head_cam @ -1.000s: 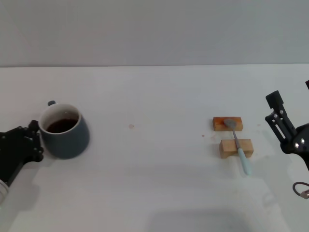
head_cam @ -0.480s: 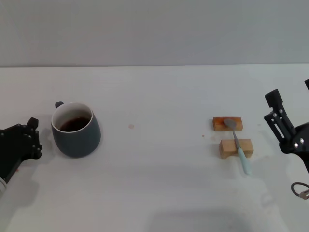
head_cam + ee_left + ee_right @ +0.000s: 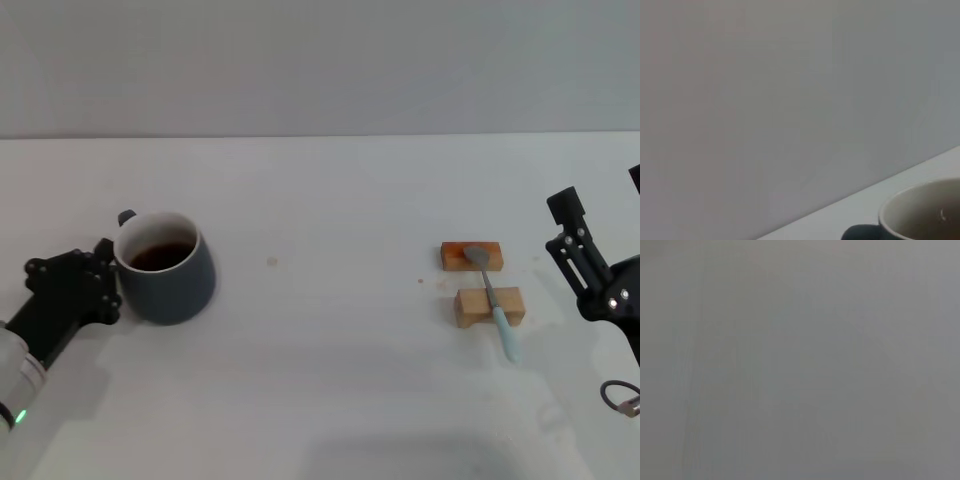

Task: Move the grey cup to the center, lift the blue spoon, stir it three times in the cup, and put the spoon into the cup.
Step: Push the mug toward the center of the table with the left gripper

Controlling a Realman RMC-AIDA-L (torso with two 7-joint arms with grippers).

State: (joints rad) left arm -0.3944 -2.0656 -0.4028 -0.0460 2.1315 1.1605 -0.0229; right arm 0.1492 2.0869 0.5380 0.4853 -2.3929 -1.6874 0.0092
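Note:
The grey cup (image 3: 166, 267), with dark liquid inside, stands on the white table (image 3: 320, 350) at the left; its handle points to the far left. My left gripper (image 3: 78, 287) is against the cup's left side, low on the table. The left wrist view shows the cup's white rim (image 3: 922, 212) and a bit of its handle. The blue spoon (image 3: 492, 300) lies across two small wooden blocks at the right, bowl on the far block, pale blue handle toward the near side. My right gripper (image 3: 600, 190) hangs open and empty to the right of the spoon.
The two wooden blocks, one orange-topped (image 3: 471, 256) and one pale (image 3: 489, 306), stand right of centre. A small speck (image 3: 271, 262) marks the table near the middle. The right wrist view shows only plain grey.
The cup has slid rightward toward the centre. My left gripper has followed it to the right and now sits against its side. The right arm and the spoon have not moved.

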